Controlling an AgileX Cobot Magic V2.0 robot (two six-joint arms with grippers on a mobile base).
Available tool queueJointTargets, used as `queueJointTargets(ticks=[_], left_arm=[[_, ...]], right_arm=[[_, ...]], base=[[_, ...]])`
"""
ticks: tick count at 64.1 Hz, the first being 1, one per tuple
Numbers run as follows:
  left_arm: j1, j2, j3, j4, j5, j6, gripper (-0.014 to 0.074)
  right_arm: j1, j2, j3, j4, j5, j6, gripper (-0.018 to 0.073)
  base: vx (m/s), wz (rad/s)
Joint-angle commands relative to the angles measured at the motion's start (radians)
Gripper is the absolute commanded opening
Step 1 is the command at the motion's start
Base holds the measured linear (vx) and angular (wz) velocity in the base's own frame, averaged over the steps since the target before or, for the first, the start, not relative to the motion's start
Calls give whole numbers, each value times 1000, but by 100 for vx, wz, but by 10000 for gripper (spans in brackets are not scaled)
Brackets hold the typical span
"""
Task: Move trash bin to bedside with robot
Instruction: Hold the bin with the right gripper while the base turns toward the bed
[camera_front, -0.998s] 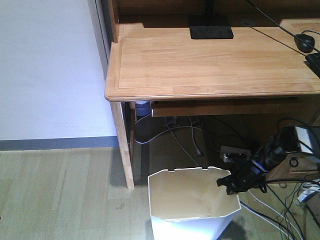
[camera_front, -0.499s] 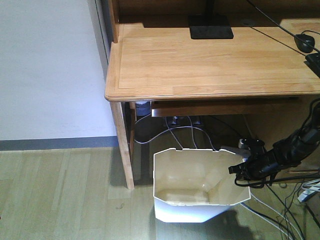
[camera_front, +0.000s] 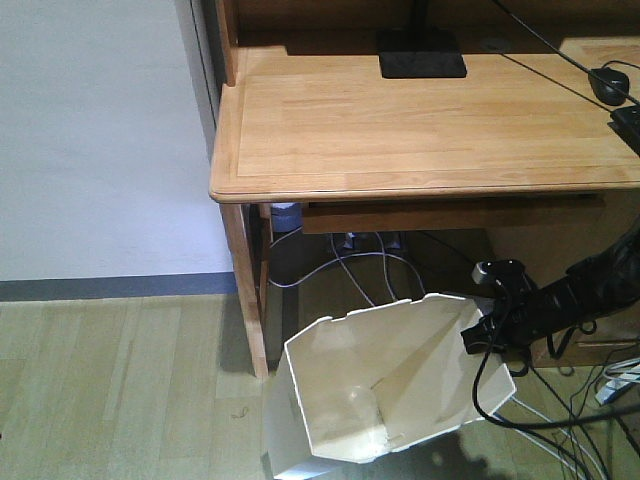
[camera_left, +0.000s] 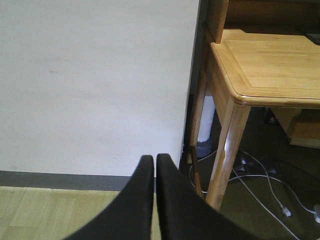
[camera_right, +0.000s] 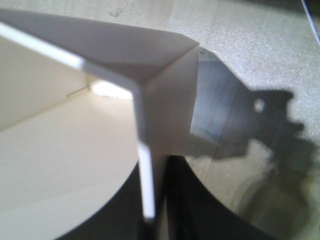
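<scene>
The white trash bin (camera_front: 370, 385) stands tipped on the wood floor in front of the desk, its right rim raised and its open mouth leaning right. My right gripper (camera_front: 482, 335), on a thin black arm (camera_front: 570, 295), is shut on the bin's right rim. In the right wrist view the gripper (camera_right: 154, 159) pinches the thin white wall of the bin (camera_right: 60, 150), one finger inside and one outside. My left gripper (camera_left: 154, 159) is shut on nothing and faces the white wall. The bedside is out of view.
A light wooden desk (camera_front: 420, 120) stands close behind the bin, its leg (camera_front: 245, 290) just left of it. Loose cables (camera_front: 350, 265) lie under the desk and on the floor at right (camera_front: 560, 430). White wall (camera_left: 95, 75) and open floor (camera_front: 120, 390) are to the left.
The bin was upright, then shifted toward the desk, and now tilts right with its right rim lifted. My right gripper has risen and moved right while holding the rim.
</scene>
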Motion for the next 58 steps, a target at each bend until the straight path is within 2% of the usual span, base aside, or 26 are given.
queueJointTargets(ticks=[1,15,58], left_arm=[[-3,-14,3,-2,-66,-4,-6],[-3,-14,3,-2,-66,-4,-6],[-3,-14,3,-2,-66,-4,-6]], right_arm=[[-5,-121,8,6,192,51,-5],[-5,-181,38,-14,201,56,-5],[-5,-184,38,-5,230,56,-5]], base=[[0,0],[0,0],[0,0]])
